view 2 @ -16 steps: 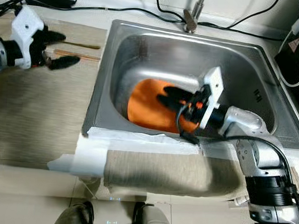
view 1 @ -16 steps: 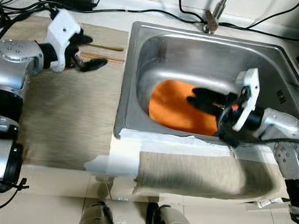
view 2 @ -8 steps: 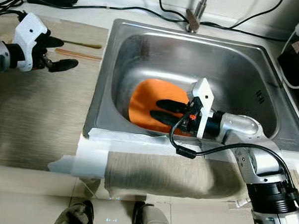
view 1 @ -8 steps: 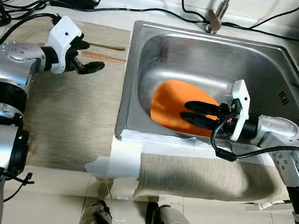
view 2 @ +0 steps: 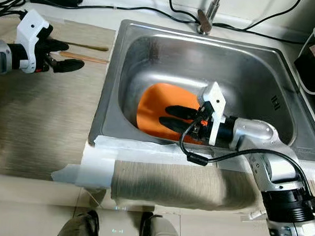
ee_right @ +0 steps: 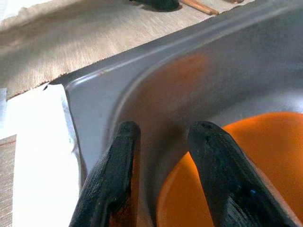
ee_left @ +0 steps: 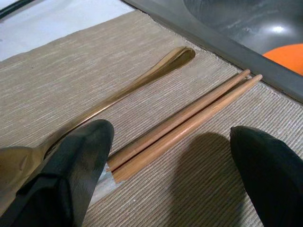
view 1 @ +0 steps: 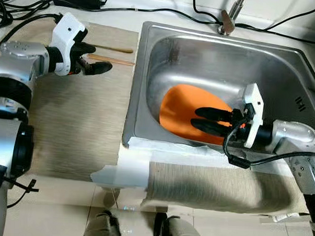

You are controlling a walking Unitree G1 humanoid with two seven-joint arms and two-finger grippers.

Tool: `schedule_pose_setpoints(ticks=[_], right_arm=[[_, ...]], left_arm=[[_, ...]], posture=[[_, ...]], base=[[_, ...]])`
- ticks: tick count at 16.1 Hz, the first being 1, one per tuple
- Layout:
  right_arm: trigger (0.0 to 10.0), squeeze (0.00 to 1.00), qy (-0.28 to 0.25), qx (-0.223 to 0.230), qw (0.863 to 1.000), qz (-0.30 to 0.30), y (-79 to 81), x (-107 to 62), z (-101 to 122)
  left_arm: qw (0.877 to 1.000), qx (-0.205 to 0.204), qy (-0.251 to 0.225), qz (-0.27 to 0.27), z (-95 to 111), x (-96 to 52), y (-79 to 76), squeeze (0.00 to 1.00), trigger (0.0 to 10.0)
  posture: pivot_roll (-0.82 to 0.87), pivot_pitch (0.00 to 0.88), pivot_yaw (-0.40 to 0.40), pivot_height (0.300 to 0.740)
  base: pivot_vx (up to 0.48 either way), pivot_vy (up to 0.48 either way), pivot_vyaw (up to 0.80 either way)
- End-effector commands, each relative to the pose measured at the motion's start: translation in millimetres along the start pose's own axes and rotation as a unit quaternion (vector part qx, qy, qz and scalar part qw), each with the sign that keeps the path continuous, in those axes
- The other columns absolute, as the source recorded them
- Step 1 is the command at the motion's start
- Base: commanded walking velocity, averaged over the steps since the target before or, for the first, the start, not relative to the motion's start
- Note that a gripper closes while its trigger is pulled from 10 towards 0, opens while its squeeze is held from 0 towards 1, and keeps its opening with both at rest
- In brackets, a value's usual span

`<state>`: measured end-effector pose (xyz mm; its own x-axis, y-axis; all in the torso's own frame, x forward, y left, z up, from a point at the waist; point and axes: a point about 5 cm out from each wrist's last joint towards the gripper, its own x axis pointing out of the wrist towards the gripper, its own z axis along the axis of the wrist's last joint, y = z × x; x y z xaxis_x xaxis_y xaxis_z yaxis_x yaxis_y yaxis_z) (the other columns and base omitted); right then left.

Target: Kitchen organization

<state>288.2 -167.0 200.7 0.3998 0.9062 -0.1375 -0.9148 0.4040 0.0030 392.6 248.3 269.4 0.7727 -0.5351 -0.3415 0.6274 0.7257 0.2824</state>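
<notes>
Stainless-steel sink [view 1: 285,66] set in a bench covered by a beige woven mat [view 1: 73,125], with white paper or tape [view 1: 145,159] along the sink's near rim. Faucet base [view 1: 227,24] at the far rim; black cables [view 1: 151,12] trailing along the back of the bench.

Orange plate [view 1: 181,111] lying on the sink floor toward the left wall, slightly tilted. Right gripper [view 1: 196,117] reaching into the sink from the right, fingers pointing left and lying over the plate; jaws slightly spread, nothing pinched between them. In the right wrist view, two black fingers [ee_right: 215,161] above the orange rim and the curved steel wall; contact with the plate not discernible.

Left gripper [view 1: 100,57] held low over the mat at the bench's far left, fingers pointing toward the sink; jaws spread wide, empty. Pair of wooden chopsticks [ee_left: 184,123] lying side by side on the mat, touching each other, their far ends close to the sink edge. Bronze-coloured spoon [ee_left: 137,85] beside them on the far side, roughly parallel. In the left wrist view, near ends of the chopsticks between the two spread fingers [ee_left: 78,161], one finger just beside them; spoon handle passing behind that finger.

Person's feet [view 1: 137,229] on the tiled floor at the near edge.
</notes>
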Motion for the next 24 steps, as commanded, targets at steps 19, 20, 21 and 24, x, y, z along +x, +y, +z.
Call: schedule_pose_setpoints(ticks=[19, 20, 21, 24], right_arm=[[10.0, 0.00, 0.025, -0.032, 0.999, 0.005, -7.9, 0.4, 2.5], [10.0, 0.00, 0.023, -0.032, 0.999, 0.004, -7.8, 0.7, 2.1], [10.0, 0.00, 0.022, -0.032, 0.999, 0.003, -7.3, 1.1, 1.5], [10.0, 0.00, 0.017, -0.034, 0.999, 0.000, -7.5, 1.5, 2.0]], left_arm=[[0.987, 0.059, 0.131, -0.069, -29.5, 7.2, -14.2, 0.00, 0.0], [0.987, 0.059, 0.130, -0.068, -30.2, 6.6, -13.9, 0.00, 0.0], [0.987, 0.060, 0.129, -0.072, -31.1, 6.2, -14.1, 0.00, 0.0], [0.988, 0.062, 0.114, -0.083, -28.9, 5.1, -14.6, 0.00, 0.0]], posture=[[-0.17, 0.231, -0.116, 0.740], [-0.17, 0.221, -0.115, 0.740], [-0.17, 0.215, -0.115, 0.740], [-0.17, 0.208, -0.112, 0.740]], base=[[0.000, 0.000, 0.00], [0.000, 0.000, 0.00], [0.000, 0.000, 0.00], [0.000, 0.000, 0.00]])
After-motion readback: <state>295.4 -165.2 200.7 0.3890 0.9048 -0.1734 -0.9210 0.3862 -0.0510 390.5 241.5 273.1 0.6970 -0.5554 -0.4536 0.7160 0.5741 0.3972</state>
